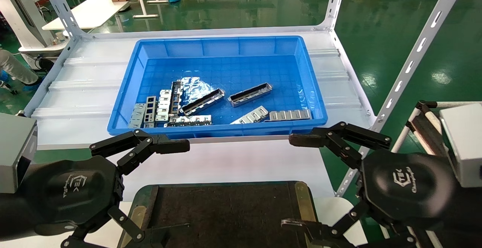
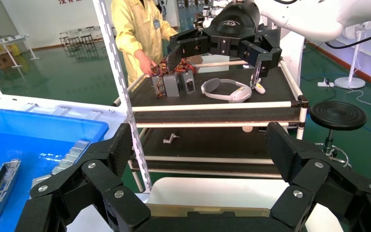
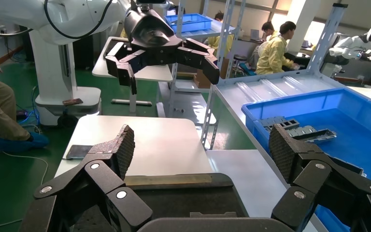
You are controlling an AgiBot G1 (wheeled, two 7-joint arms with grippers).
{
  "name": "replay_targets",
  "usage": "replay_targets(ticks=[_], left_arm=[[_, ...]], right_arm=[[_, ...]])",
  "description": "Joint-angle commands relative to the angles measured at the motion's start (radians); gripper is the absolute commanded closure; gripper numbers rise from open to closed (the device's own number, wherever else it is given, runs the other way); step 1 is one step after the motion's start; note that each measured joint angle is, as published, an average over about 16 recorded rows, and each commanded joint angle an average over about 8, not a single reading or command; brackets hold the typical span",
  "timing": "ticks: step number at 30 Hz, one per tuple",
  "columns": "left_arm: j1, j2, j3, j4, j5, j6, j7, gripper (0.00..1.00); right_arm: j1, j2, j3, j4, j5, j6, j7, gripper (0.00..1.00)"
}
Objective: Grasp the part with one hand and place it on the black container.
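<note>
Two long silver-grey channel parts lie in the middle of the blue bin (image 1: 211,130), one (image 1: 202,101) beside the other (image 1: 250,94); one also shows in the left wrist view (image 2: 0,188). The black container (image 1: 226,210) sits in front of the bin on the white table, between my two grippers, and shows in the right wrist view (image 3: 174,198). My left gripper (image 1: 162,191) is open and empty at the container's left edge. My right gripper (image 1: 293,182) is open and empty at its right edge. Both hang short of the bin's front rim.
Flat silver plates with square windows (image 1: 289,115) and a crumpled foil bag (image 1: 196,88) lie among the parts. White slotted shelf uprights (image 1: 410,63) frame the bin's shelf. A cart with headphones (image 2: 227,89) stands to the right, with people beyond.
</note>
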Motion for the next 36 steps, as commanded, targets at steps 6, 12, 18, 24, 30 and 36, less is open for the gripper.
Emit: replay_targets(ticks=[6, 12, 18, 24, 30, 36], left_arm=[[0.0, 0.0, 0.0, 0.0, 0.0, 0.0, 0.0, 0.0], [0.0, 0.0, 0.001, 0.0, 0.0, 0.0, 0.0, 0.0], [0.0, 0.0, 0.001, 0.0, -0.001, 0.0, 0.0, 0.0], [0.0, -0.001, 0.001, 0.0, -0.001, -0.001, 0.001, 0.0], [0.0, -0.001, 0.002, 0.0, -0.001, -0.001, 0.001, 0.0], [0.0, 0.001, 0.001, 0.001, -0.003, -0.003, 0.001, 0.0]], right_arm=[[0.0, -0.001, 0.002, 0.0, -0.001, -0.001, 0.001, 0.0], [-0.001, -0.002, 0.005, 0.001, -0.004, -0.002, 0.003, 0.0], [-0.002, -0.003, 0.009, 0.001, -0.006, -0.004, 0.005, 0.0], [-0.003, -0.005, 0.012, 0.001, -0.008, -0.005, 0.007, 0.0], [-0.004, -0.006, 0.015, 0.002, -0.01, -0.006, 0.008, 0.0], [-0.004, -0.006, 0.016, 0.001, -0.011, -0.007, 0.008, 0.0]])
